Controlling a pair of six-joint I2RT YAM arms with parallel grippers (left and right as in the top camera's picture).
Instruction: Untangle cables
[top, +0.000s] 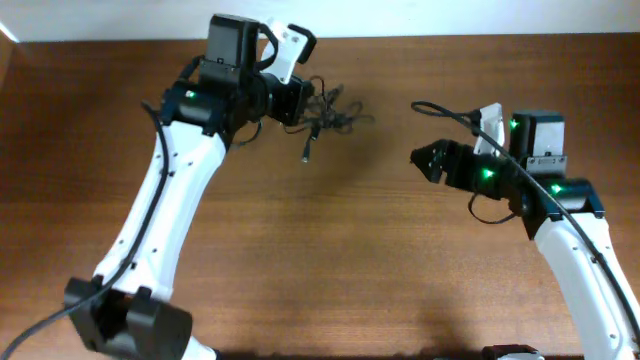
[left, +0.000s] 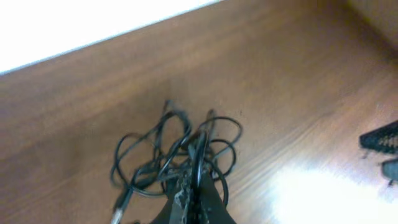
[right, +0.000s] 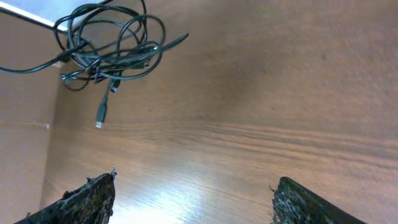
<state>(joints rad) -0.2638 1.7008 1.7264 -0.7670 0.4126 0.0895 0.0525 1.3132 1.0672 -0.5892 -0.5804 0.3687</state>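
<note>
Clump of black cables (top: 328, 112), loose loops, one plug (top: 305, 155) trailing; left hand (left: 196, 186) pinching it; right hand (right: 193, 196) spread.

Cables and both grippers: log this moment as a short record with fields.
cables: one tangled black clump, far side of the table
plug: loose end trailing out of the clump toward the near side
left gripper: shut, tips inside the clump, apparently pinching a strand
right gripper: open, empty, apart from the clump, facing it
table: brown wood
</note>
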